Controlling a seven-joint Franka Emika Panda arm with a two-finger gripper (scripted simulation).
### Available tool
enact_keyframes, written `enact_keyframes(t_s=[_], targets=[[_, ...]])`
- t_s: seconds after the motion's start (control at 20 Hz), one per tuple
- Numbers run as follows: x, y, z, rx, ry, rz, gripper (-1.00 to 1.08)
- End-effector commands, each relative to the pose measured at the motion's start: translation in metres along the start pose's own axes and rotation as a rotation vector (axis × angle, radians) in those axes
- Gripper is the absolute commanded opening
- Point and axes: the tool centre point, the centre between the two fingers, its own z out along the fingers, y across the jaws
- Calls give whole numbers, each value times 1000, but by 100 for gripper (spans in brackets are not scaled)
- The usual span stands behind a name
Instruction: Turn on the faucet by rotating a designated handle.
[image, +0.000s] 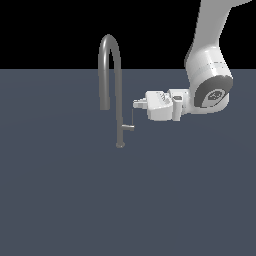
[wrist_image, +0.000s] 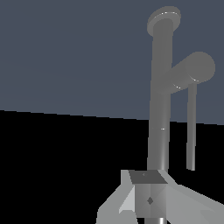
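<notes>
The faucet is a tall grey gooseneck tube on a tiny round base, with its spout turned down on the exterior view's left. The handle is a short stub off the lower stem, with a hair-thin rod rising from its end. My gripper lies level, pointing toward the exterior view's left, its tips right at the rod's upper end. In the wrist view the faucet stem and the handle stub stand ahead. The thin rod ends just beside my gripper. The fingers look closed together with nothing between them.
The faucet stands on a flat dark blue-grey surface that fills the lower part of the exterior view. My white arm comes down from the upper right of that view. No other objects show.
</notes>
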Motion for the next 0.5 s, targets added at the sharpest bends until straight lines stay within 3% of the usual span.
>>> enact_keyframes(t_s=[0.0,0.45], targets=[[10,-1,3,30,-26,29,-100],[24,-2,9,69,-62,68,-100]])
